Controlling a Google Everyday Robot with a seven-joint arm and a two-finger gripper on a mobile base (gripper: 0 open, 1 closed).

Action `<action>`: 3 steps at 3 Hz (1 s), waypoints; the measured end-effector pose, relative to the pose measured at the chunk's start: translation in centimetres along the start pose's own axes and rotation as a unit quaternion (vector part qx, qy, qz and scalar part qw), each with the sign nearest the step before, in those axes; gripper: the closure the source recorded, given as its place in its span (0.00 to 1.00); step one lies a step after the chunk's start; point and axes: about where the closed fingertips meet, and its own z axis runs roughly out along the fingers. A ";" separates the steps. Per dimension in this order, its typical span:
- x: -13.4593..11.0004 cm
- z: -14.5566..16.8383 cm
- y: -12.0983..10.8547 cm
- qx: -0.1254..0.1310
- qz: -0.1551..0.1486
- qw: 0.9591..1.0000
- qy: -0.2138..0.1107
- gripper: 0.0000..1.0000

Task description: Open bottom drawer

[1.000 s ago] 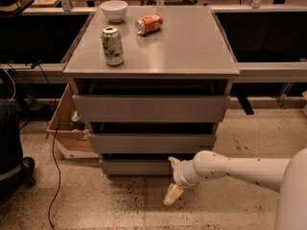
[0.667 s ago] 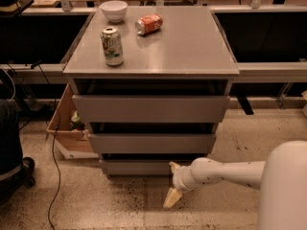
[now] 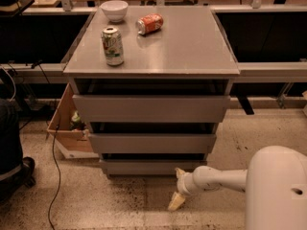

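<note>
by the floor (image 3: pixel 120 205), gripper (image 3: pixel 178 188) hangs beside the bottom drawer (image 3: pixel 144 166).

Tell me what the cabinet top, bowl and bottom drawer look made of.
Cabinet top: smooth grey, faintly reflective, likely laminate or metal. Bowl: plain white, probably ceramic or plastic. Bottom drawer: matte grey panel, maybe painted board or metal. The gripper hangs low, just in front of it.

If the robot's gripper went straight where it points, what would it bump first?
Probably the floor: the gripper hangs low, just in front of the bottom drawer, and seems to point down-left, though depth is unclear.
</note>
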 end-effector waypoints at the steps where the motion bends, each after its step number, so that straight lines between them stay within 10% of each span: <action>1: 1.9 2.9 -2.8 0.030 -0.012 0.999 -0.018 0.00; 3: 2.2 6.4 -8.8 0.074 -0.035 0.995 -0.050 0.00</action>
